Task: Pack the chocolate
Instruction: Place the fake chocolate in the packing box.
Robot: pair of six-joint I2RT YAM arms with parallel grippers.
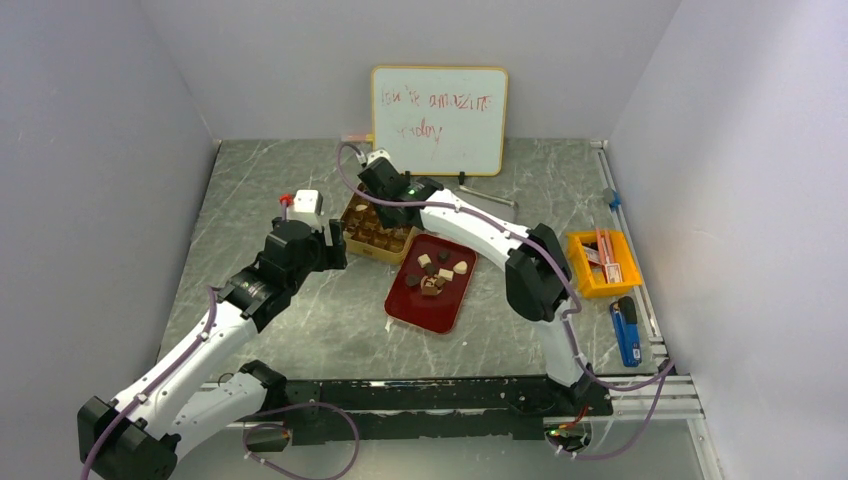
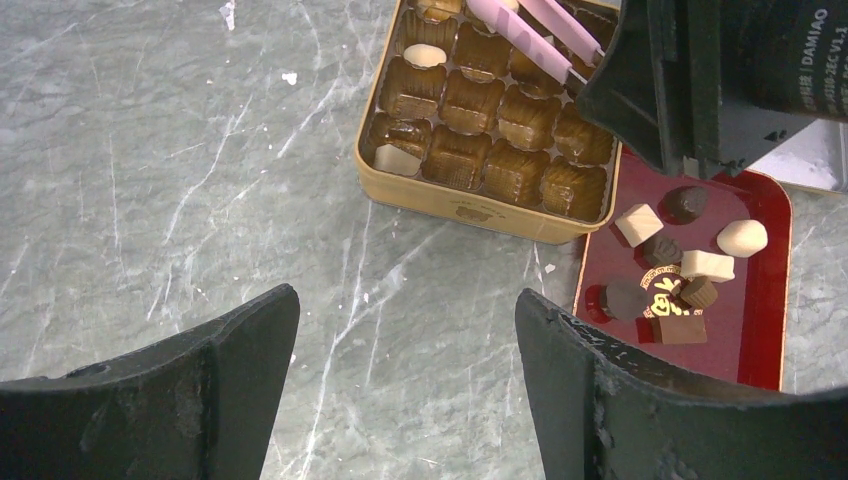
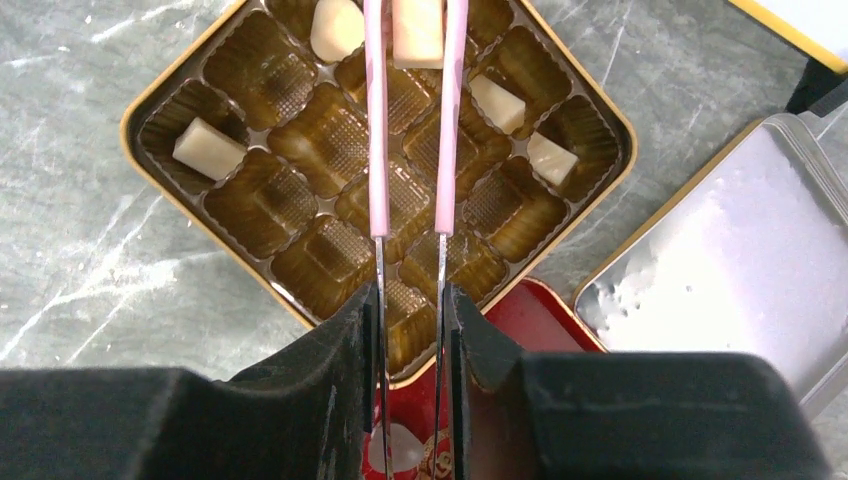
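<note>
**Right gripper holds pink tweezers over the tin, a cream chocolate pinched at their tips**

The right gripper [image 3: 410, 300] is closed narrow on the pink tweezers [image 3: 376, 120]. The tweezers reach out over the gold tin [image 2: 470, 208] and pinch a cream chocolate [image 3: 417, 30] between their tips, above the tin's far compartments. Four more cream pieces sit in separate compartments of the tin, one to each. The other chocolate pieces [image 2: 690, 265], dark, mid-brown and cream, lie in a loose cluster on the red tray [image 2: 765, 320], just beside the tin. The left gripper [image 2: 405, 302] hangs with its jaws spread wide and nothing between them, above the marble table [image 2: 150, 150] near the tin's side. A silver lid [image 3: 720, 270] lies flat next to the tin and the tray.
</note>
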